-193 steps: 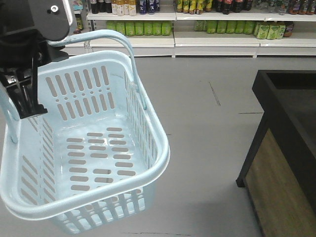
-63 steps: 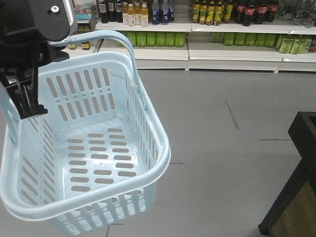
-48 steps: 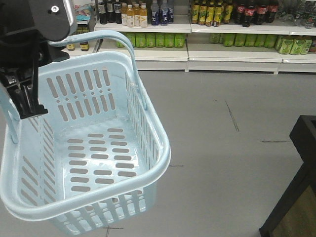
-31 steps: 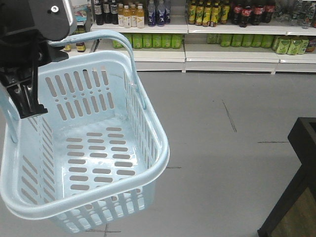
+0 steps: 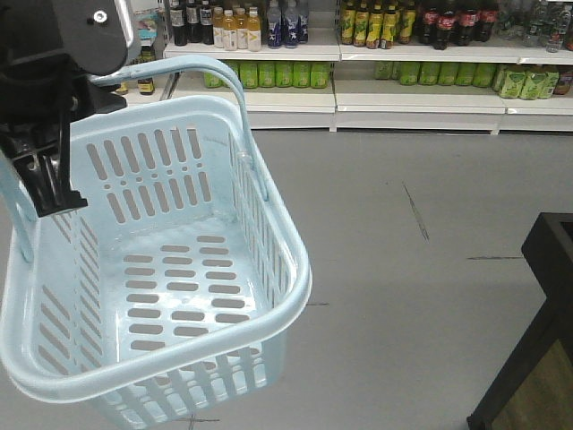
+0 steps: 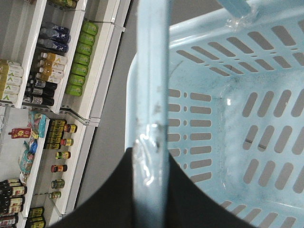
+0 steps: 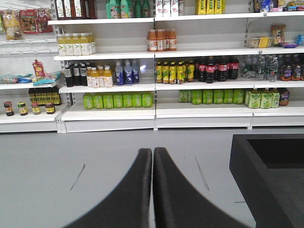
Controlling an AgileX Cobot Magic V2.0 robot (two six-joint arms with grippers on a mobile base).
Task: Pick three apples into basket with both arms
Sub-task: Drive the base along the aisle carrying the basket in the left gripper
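My left arm [image 5: 45, 45] was raised at the upper left of the front view, its black wrist bent down over the back rim of the basket [image 5: 303, 269]. The basket hung from it in the air, tilted, with its open mouth turned up toward the camera and its slotted bottom in full view. The loop handle [image 5: 210, 70] rose from the right wall and arched back to my wrist. My right arm reached forward low and level, with the right gripper [image 7: 152, 159] pointing straight at the shelving.

Below me lay a plain grey floor [image 5: 403, 224] marked by a few thin dark scuff lines. Along the far wall ran white shelves [image 7: 156, 54] stocked with rows of bottles: green, orange, dark cola and clear water. A black counter [image 5: 548, 305] with a brownish side panel stood at the right edge of the front view. In the right wrist view it filled the lower right corner.

On my left gripper [image 6: 149, 164] the two black fingers [image 6: 109, 194] were clamped on the pale blue handle, which ran up between them toward the basket's slotted wall. On my right gripper the fingers were pressed together along their inner edges, gripping nothing and touching nothing else.
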